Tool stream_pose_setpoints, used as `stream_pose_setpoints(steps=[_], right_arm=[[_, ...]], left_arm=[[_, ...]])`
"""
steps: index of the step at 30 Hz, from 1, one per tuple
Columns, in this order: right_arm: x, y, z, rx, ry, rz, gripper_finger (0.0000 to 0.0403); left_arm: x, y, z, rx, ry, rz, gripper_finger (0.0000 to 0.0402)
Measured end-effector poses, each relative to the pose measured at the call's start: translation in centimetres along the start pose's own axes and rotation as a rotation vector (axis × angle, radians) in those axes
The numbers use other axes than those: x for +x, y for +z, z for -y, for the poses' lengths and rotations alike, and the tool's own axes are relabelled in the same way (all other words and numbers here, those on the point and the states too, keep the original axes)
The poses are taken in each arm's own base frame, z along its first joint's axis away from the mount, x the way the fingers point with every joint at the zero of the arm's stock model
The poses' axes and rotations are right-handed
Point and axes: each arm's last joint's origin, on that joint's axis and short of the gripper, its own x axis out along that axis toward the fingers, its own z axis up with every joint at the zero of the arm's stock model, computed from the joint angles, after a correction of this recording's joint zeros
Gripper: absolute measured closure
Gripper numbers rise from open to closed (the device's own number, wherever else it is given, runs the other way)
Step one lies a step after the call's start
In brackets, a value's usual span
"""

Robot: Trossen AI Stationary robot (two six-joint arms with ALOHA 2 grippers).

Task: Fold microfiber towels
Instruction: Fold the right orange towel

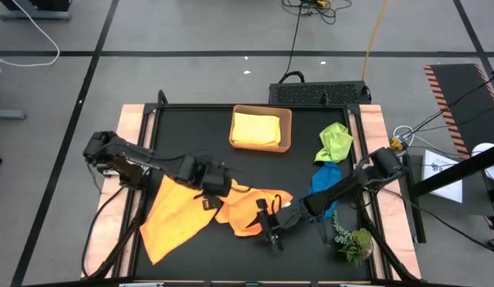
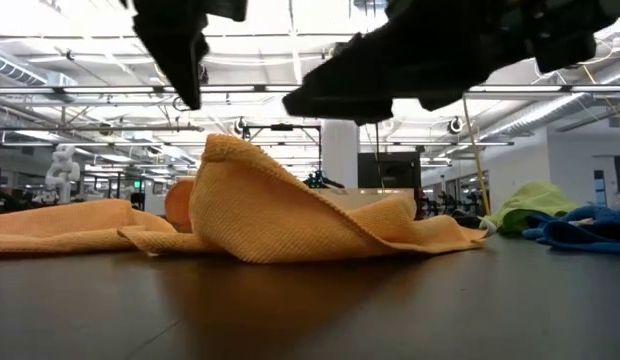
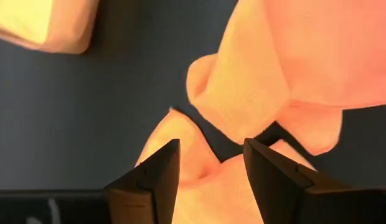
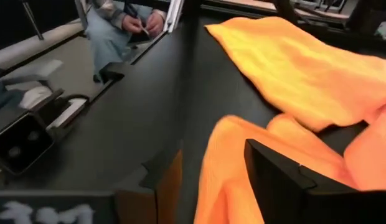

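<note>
Two orange towels lie at the table's near middle: one spread out (image 1: 174,217), one crumpled (image 1: 251,209) with a raised fold (image 2: 230,160). My left gripper (image 1: 213,191) is open above where the two meet, with orange cloth (image 3: 208,180) below its fingers. My right gripper (image 1: 271,229) is open over the crumpled towel's near part (image 4: 218,162) and looks clear of it in the low view (image 2: 300,105). A yellow towel (image 1: 256,127) lies folded in the tan tray (image 1: 285,131). The lime green towel (image 1: 335,142) and the blue towel (image 1: 325,179) lie bunched at the right.
A green plant sprig (image 1: 354,241) lies at the near right, beside my right arm. The tray stands at the far middle. Wooden rails (image 1: 131,127) border the black table top. A seated person (image 4: 127,22) shows beyond the table in the right wrist view.
</note>
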Motion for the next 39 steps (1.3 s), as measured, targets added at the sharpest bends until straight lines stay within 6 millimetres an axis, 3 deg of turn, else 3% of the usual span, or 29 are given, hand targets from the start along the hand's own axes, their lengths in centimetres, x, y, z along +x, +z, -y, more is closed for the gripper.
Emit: stream_pose_setpoints(steps=[5,9,19,24,39], right_arm=[[1.1,-0.6,-0.1,-0.025,0.001,-0.014,0.0222],[2.2,-1.4,0.0,-0.025,-0.003,-0.027,0.0219],[2.3,-0.8,0.5,-0.021,-0.041,0.012,0.0219],[2.3,-0.8,0.6,0.002,-0.043,0.014,0.0219],[2.3,-0.7,0.0,0.009,-0.028,0.026,0.0220]], left_arm=[[1.3,-2.9,2.2,0.031,0.119,0.013,0.0222],[3.3,-5.5,2.5,-0.016,0.164,0.059,0.0222],[9.0,-9.7,3.3,-0.234,-0.036,0.314,0.0222],[10.7,-10.7,3.2,-0.350,-0.070,0.380,0.0222],[12.2,-10.9,3.4,-0.467,-0.113,0.484,0.0222]])
